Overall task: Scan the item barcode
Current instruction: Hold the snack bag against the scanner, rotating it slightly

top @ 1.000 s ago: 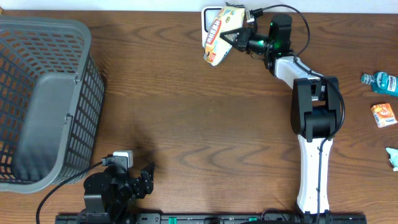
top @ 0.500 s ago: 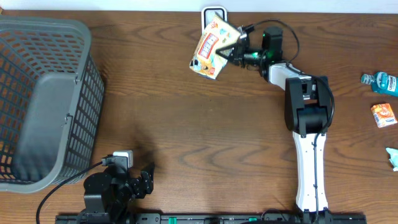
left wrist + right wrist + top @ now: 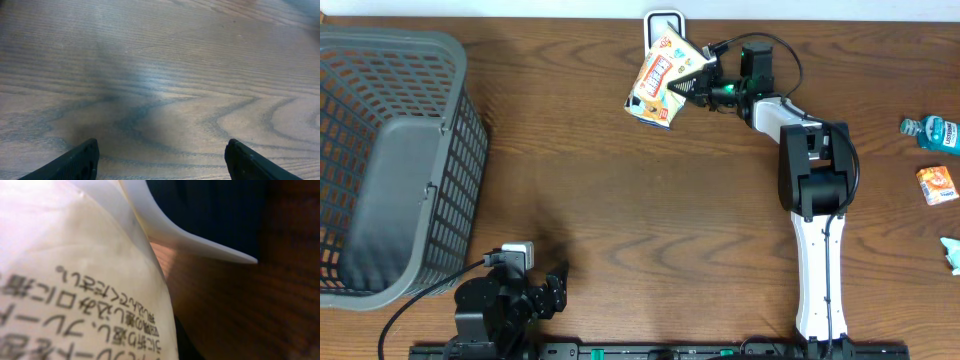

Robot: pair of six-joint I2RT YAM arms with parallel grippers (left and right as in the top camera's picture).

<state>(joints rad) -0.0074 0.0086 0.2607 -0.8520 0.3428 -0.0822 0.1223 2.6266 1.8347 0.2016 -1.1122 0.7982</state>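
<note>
Wood of the table (image 3: 160,75) is showing between the spread, empty jaws of the left gripper (image 3: 160,160) near the base; farther off, the right gripper (image 3: 692,82) is clenching a printed packet (image 3: 658,75), holding it tilted just beside the white scanner (image 3: 663,20) at the far edge

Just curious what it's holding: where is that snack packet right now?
In the overhead view, the snack packet is near the middle of the table's far edge, held by the right gripper, just in front of the white scanner.
</note>
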